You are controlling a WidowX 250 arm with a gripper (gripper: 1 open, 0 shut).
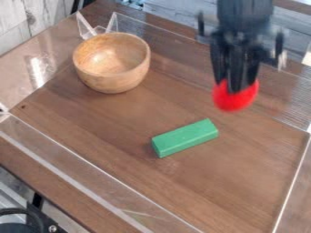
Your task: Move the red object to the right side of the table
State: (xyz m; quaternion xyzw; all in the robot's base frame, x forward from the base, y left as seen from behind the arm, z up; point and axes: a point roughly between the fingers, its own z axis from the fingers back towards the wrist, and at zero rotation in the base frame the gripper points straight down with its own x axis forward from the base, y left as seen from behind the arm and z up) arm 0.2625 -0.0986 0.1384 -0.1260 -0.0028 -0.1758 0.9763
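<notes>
1. Red rounded object, strawberry-like, soft-edged in the blur (pixel 235 96), hangs from the black robot gripper (pixel 239 65); jaws closed around its top.
2. Where: in the picture, over the far right part of the brown wood-grain table (pixel 115 143), inward of the right edge. Looks lifted, though exact height can't be told.
3. Done: object grasped, and it is well apart from the round light-wood bowl (pixel 112 63) near the far left corner.
4. Left to do: maybe a bit more travel toward the right edge, then lower, release, back off. Call it past halfway.
5. Looks: bright saturated red, smooth outline, wider than the fingertips; top hidden by the gripper, so no green visible. Surface detail lost to motion blur.
6. Green rectangular block (pixel 185 138) lies on the tabletop, nearer the front edge than the object; not touched.
</notes>
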